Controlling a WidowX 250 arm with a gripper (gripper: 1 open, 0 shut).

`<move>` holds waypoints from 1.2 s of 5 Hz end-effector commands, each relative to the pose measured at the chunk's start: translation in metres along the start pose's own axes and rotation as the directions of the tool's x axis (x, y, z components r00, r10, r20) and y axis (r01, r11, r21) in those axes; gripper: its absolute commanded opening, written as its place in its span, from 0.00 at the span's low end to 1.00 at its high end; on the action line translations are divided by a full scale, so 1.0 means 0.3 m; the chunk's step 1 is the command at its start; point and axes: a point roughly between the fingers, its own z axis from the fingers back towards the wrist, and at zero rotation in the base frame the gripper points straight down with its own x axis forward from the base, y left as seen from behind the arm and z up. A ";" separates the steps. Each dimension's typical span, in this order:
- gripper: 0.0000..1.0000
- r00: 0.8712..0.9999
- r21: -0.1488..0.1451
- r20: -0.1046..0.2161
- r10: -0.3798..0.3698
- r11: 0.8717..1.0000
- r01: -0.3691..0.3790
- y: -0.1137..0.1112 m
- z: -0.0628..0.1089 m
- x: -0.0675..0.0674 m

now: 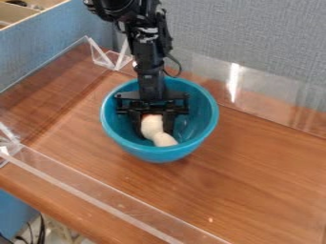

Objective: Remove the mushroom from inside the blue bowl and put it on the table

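I see the counter, brown wood grain edged by low clear walls, carrying the blue bowl near its middle. My arm comes straight down into that bowl, and the gripper sits deep inside with its black jaws standing on either side of the mushroom. The mushroom lies in the bowl's bottom with its cream stem between the jaws, though I cannot tell whether they actually pinch it or merely flank it.
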 end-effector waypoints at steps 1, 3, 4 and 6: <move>0.00 0.999 -0.004 0.022 -0.038 0.999 0.038 0.026 0.044 0.023; 0.00 0.995 -0.011 0.023 -0.094 0.995 0.095 0.049 0.092 0.035; 1.00 0.993 -0.023 0.021 -0.113 0.993 0.114 0.045 0.109 0.038; 1.00 0.969 -0.040 0.011 -0.246 0.968 0.246 -0.043 0.057 -0.007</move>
